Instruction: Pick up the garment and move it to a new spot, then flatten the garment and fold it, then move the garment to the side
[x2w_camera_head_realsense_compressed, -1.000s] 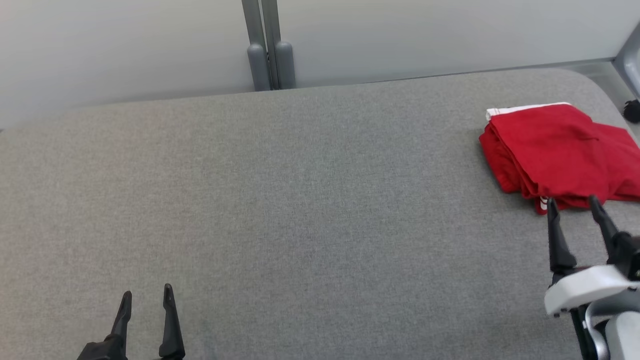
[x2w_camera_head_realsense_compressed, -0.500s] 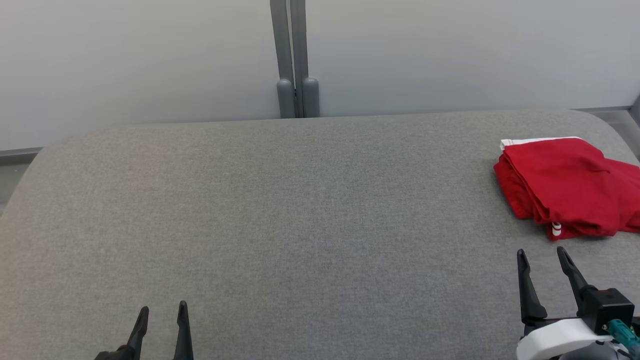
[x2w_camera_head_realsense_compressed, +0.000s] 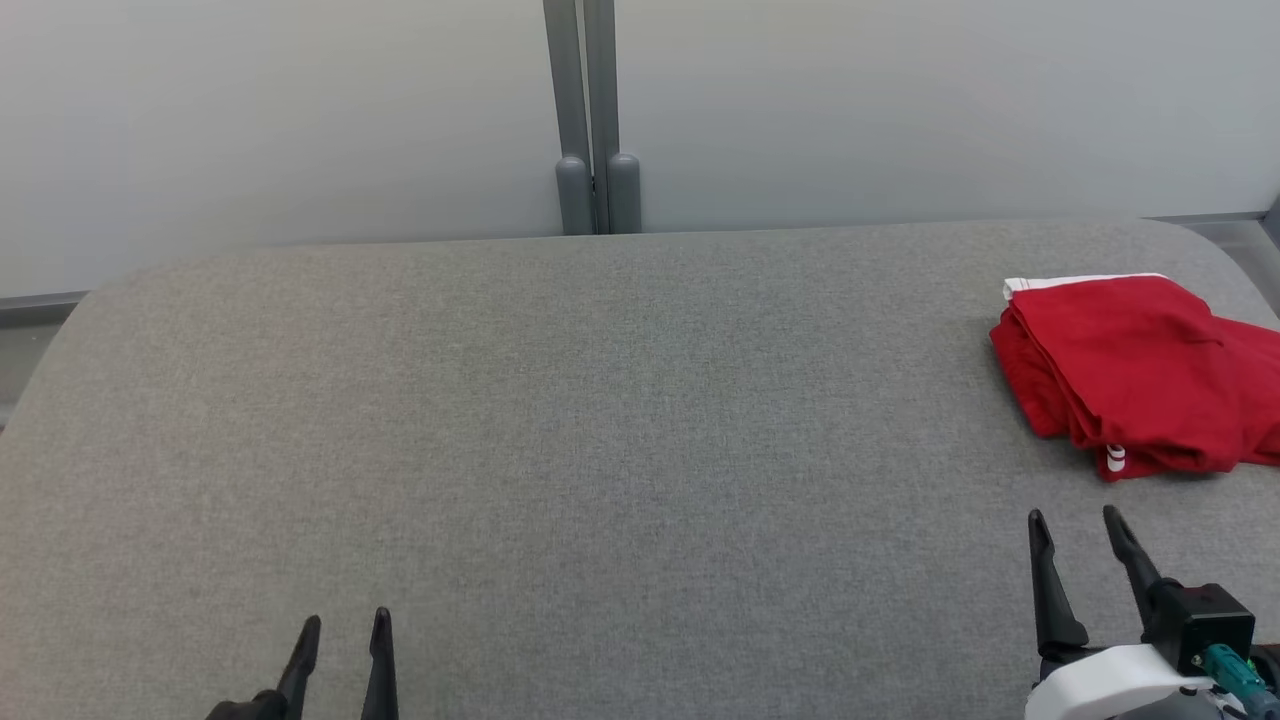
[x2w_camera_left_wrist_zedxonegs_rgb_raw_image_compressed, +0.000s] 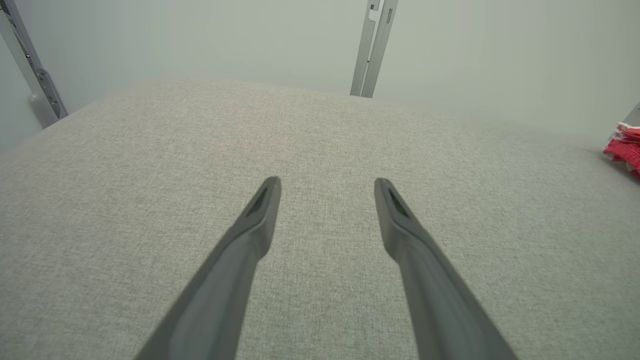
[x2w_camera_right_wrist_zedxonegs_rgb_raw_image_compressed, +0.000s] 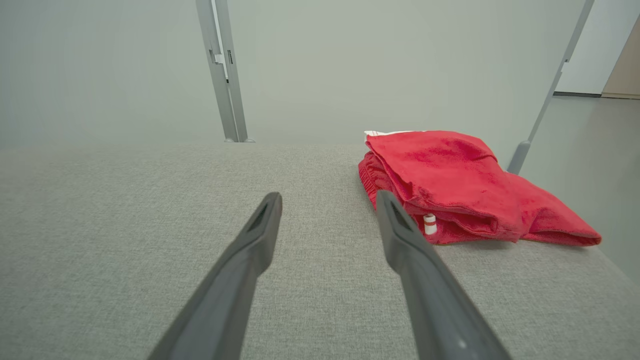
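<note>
The garment (x2w_camera_head_realsense_compressed: 1140, 370) is red with a white edge and lies folded in a stack near the right end of the grey padded table (x2w_camera_head_realsense_compressed: 600, 420). In the right wrist view the garment (x2w_camera_right_wrist_zedxonegs_rgb_raw_image_compressed: 450, 180) sits just ahead and right of my fingers; in the left wrist view a sliver of the garment (x2w_camera_left_wrist_zedxonegs_rgb_raw_image_compressed: 625, 150) shows at the far right. My right gripper (x2w_camera_head_realsense_compressed: 1075, 520) hovers open and empty a short way in front of the stack, apart from it. My left gripper (x2w_camera_head_realsense_compressed: 345, 625) stands open and empty at the lower left, far from the garment.
A pale wall with a grey vertical post (x2w_camera_head_realsense_compressed: 590, 110) runs behind the table. The table's rounded far corners (x2w_camera_head_realsense_compressed: 1200, 235) end near the garment, and floor shows past the right edge (x2w_camera_right_wrist_zedxonegs_rgb_raw_image_compressed: 575, 165). Bare grey fabric spreads across the table's middle and left.
The camera has tilted and shifted, so the whole picture moved. My right gripper has drawn back from the garment's front edge toward me. The garment lies as before.
</note>
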